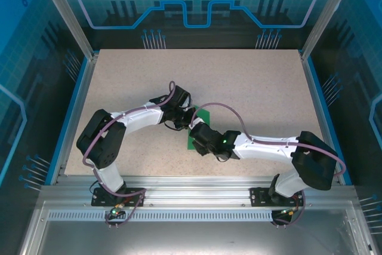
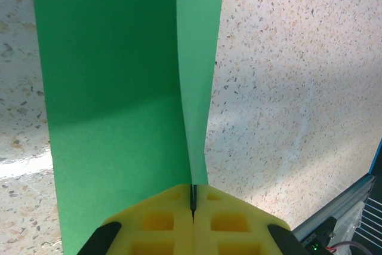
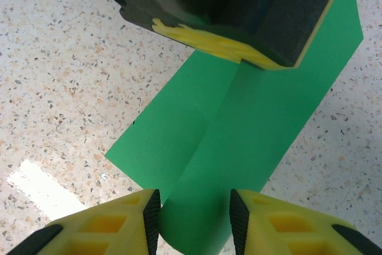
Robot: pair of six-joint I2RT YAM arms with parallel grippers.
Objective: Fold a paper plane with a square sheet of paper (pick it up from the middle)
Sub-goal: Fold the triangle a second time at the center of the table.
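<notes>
square sheet of paper (image 1: pixel 203 115) lies mid table (image 1: pixel 256 88), between the two arms' tips, bright green, not flat. left gripper (image 2: pixel 193 200) is clenched on it: in the left wrist view the yellow fingers meet with no gap and a raised fold of the sheet runs straight into the seam between them. left of that fold the paper spreads wide over the speckled tabletop; right of it a narrower, paler flap stands up, tilted.

right gripper (image 3: pixel 194 219) is at the near edge of the same sheet. its jaws stand partly apart, one each side of a rounded hump of green that fills the gap between the dark pads (image 3: pixel 152 216). cannot tell whether the pads press the paper or just flank it, so grip is unclear.

right wrist view also has the left gripper's black and yellow tips at the far end of the sheet, down on the crease line. crease runs from there toward the right jaws. one corner of the sheet lies flat on the table at left.

top view: both wrists close together over the sheet, grippers near each other, not touching as far as i can tell.
</notes>
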